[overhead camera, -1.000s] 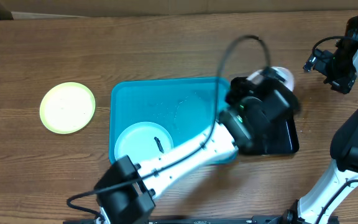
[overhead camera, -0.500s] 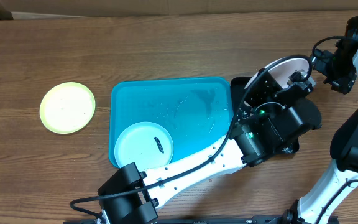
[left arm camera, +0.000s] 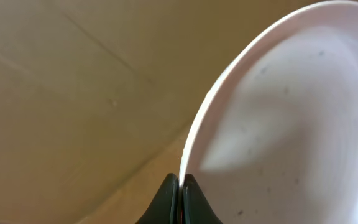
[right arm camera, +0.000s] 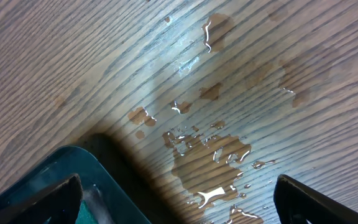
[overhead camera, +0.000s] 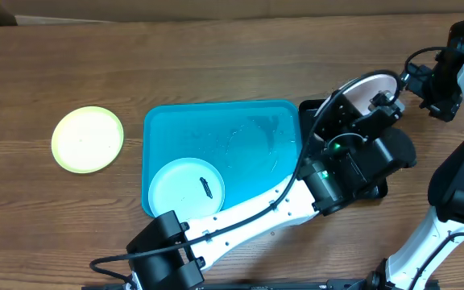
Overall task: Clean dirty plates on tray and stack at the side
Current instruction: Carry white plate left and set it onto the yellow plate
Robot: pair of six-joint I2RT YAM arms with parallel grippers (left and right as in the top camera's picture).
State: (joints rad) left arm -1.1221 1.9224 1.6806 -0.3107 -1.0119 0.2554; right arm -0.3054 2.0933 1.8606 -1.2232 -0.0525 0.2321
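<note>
I read left claw (left arm camera: 180, 186) clamped on rim of small round white plastic plate (left arm camera: 291, 124), tilted at right of frame, right claw (right arm camera: 179, 199) jaws apart above wet brown wooden table (right arm camera: 216, 93)

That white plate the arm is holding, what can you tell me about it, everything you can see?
The white plate is round and looks like smooth plastic, shallow with a raised rim. Its inner face shows a few tiny dark specks. It is off the table and tipped steeply on edge, over the black tray to the right of the turquoise tray. The left gripper pinches its rim with closed fingers; nothing else visibly touches it.
</note>
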